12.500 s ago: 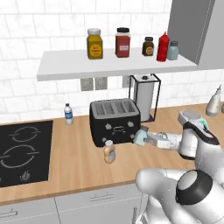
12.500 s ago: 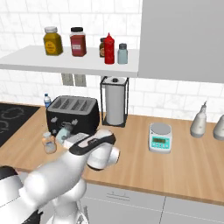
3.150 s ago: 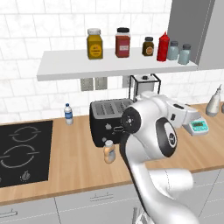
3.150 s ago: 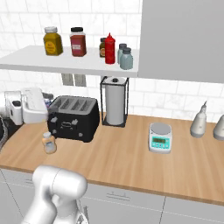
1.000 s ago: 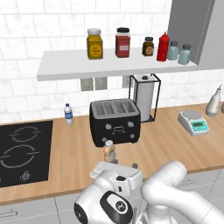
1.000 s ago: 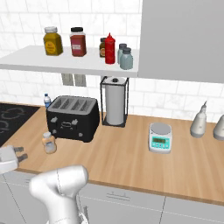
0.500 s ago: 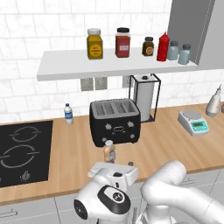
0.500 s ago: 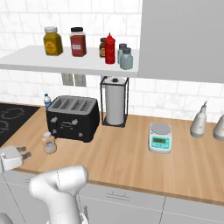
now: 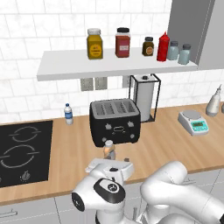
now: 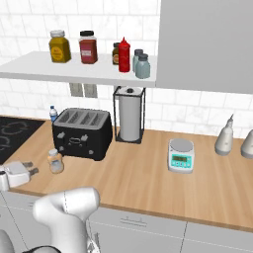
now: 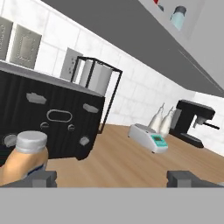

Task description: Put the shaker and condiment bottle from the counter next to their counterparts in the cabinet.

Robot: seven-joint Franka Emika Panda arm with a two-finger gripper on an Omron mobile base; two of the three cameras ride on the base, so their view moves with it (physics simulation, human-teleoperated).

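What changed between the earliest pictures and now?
The shaker left the counter and now stands on the cabinet shelf beside its twin. The gripper, open and empty, has swung down beside the condiment bottle. That bottle, toaster and scale stayed put.

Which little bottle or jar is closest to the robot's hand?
The condiment bottle, orange-brown with a grey cap, standing on the counter in front of the toaster. The open gripper is right beside it; the other jars sit high up on the shelf.
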